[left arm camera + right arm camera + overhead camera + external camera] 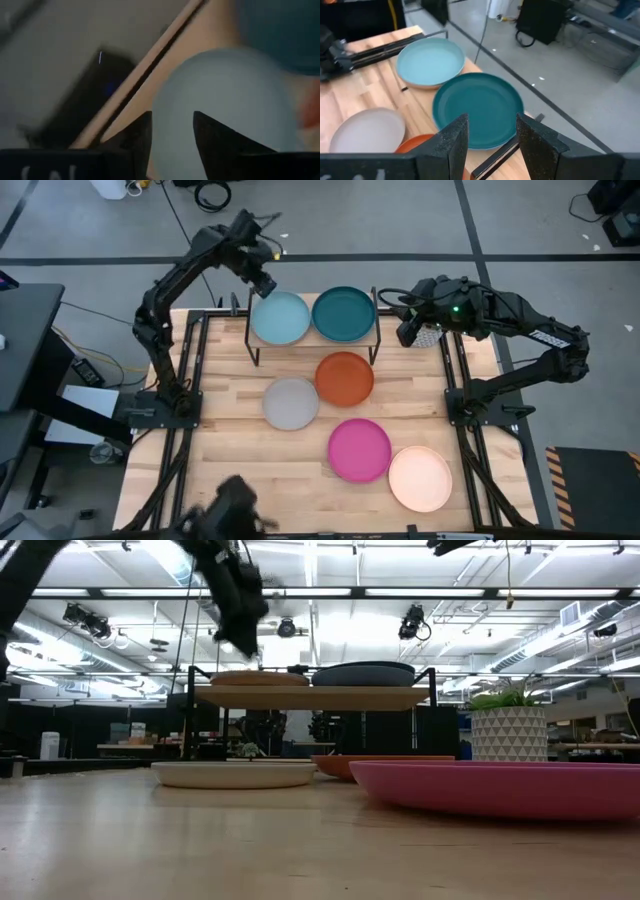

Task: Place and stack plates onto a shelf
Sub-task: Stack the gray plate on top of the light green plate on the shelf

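Note:
The shelf (310, 697) stands at the table's far edge, with the light blue-green plate (280, 317) and the dark teal plate (344, 313) lying side by side on its top. The orange plate (344, 377), grey plate (291, 402), magenta plate (359, 449) and cream plate (420, 478) lie flat on the table. No tan plate is in view. My left gripper (263, 286) is open and hovers over the light blue-green plate's (220, 100) far left rim. My right gripper (408, 332) is open, just right of the shelf, looking across the dark teal plate (477, 107).
Black arm bases and rails run along the table's left and right sides. The shelf's thin black legs (250, 345) stand just beyond the grey and orange plates. Bare wood shows at the table's near left (230, 460). A potted plant (510, 730) stands on the table's far right.

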You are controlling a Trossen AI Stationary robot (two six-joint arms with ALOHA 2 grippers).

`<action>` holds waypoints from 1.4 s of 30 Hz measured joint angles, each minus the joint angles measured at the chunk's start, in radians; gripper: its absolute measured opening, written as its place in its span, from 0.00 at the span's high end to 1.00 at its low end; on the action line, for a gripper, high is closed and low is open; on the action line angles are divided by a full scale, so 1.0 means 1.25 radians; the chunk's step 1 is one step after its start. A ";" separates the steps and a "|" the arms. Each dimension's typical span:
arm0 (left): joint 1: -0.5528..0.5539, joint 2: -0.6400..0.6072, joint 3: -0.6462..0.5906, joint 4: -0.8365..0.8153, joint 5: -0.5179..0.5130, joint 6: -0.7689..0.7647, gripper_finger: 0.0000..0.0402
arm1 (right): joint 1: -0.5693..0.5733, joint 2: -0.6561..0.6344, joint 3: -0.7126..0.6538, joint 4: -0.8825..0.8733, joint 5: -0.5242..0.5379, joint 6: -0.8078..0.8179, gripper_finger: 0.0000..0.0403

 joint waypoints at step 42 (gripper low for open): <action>-0.818 -0.321 -1.044 0.857 -0.073 -0.267 0.65 | 0.072 0.241 -0.071 0.001 -0.296 -0.045 0.58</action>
